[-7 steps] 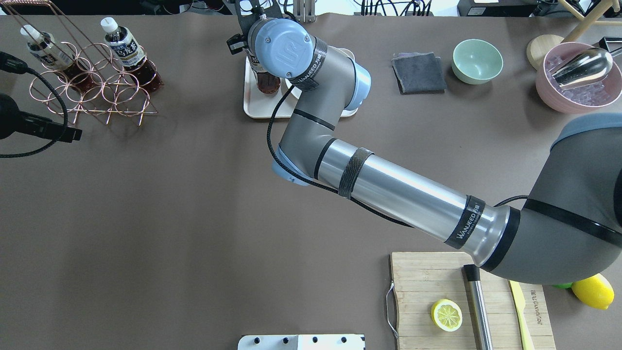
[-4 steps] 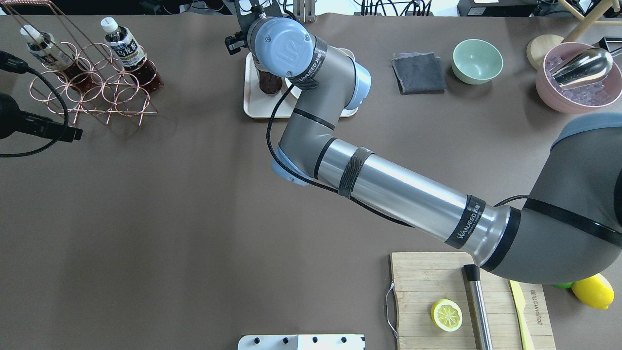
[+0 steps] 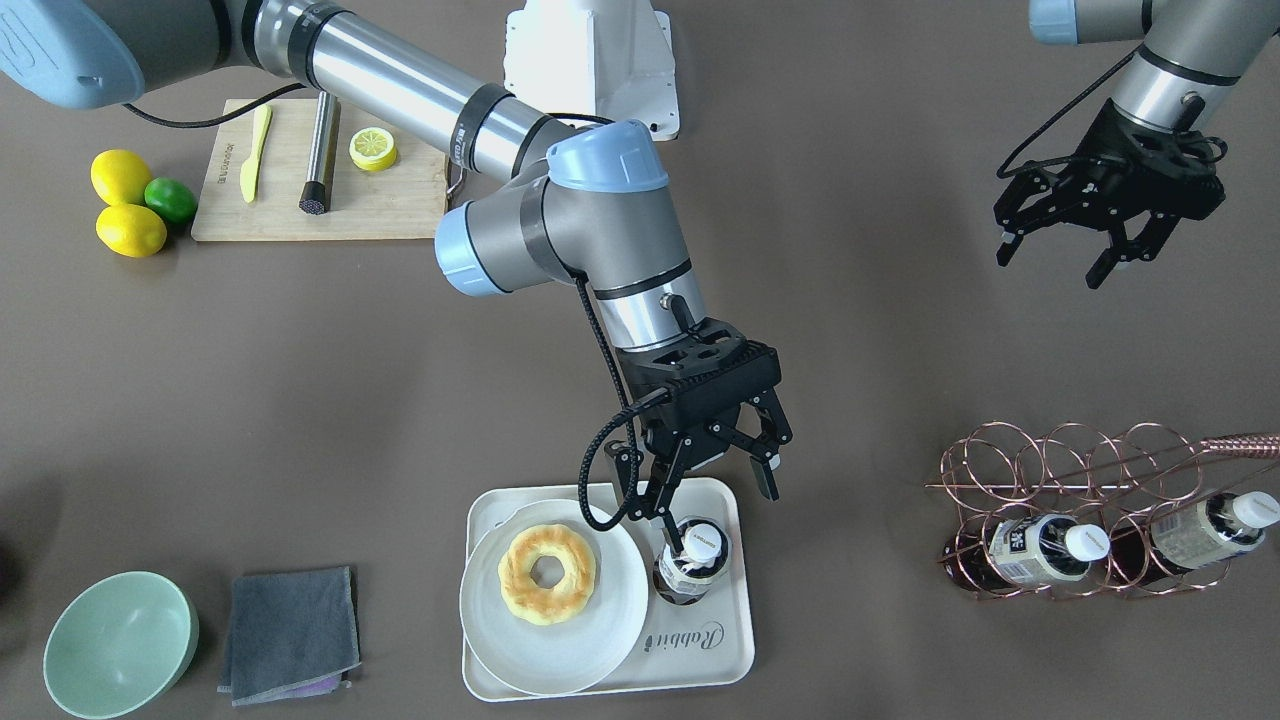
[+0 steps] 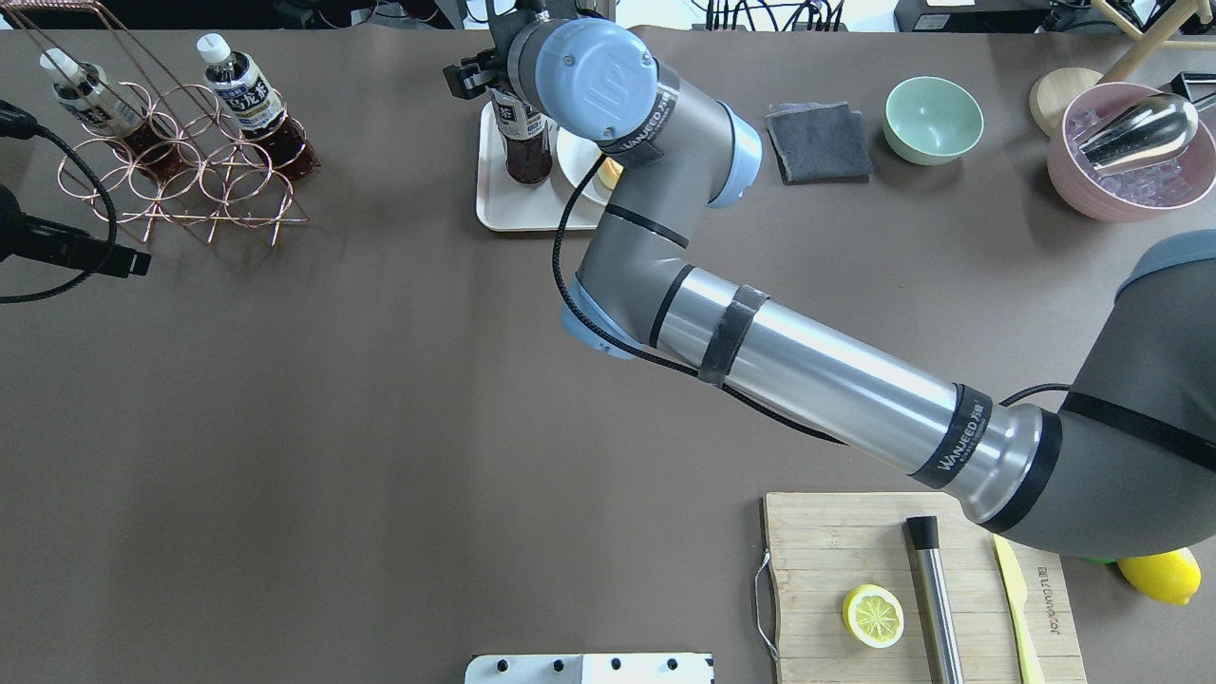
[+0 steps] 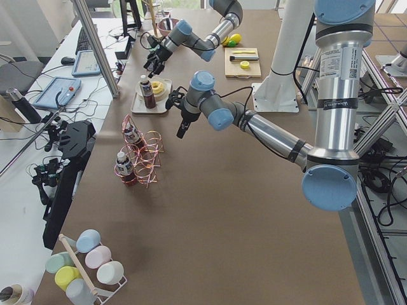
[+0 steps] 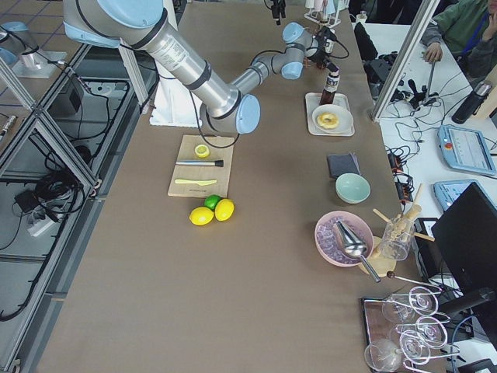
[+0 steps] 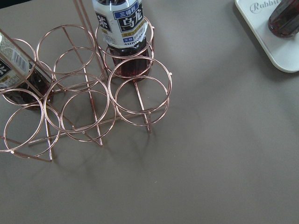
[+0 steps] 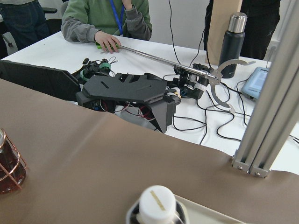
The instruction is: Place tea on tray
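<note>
Tea upright on the tray, white cap on top, in the narrow strip between the round plate and the tray rim on the side toward the wire rack. Just beside the plate, perhaps touching its edge; not possible to tell. On the plate, a ring-shaped pastry.

Directly above the cap, the right gripper, jaws spread wide and holding nothing, one finger low beside the cap. Contact there not clear from any view. In the right wrist view only the cap below the camera, no fingers in sight.

Judged as placed; only the retreat left to do.

Possible trouble from here: a sideways move before lifting, with the low finger catching the cap. Tall and narrow on a small base, so likely to tip easily, onto the pastry or over the rim. Also the black cable, hanging in a loop near the plate edge; could drag across the plate on the way back. Safer to rise straight up first.

Well apart from all this, the left gripper, wide open and empty, above the table and away from the rack with two other bottles.
</note>
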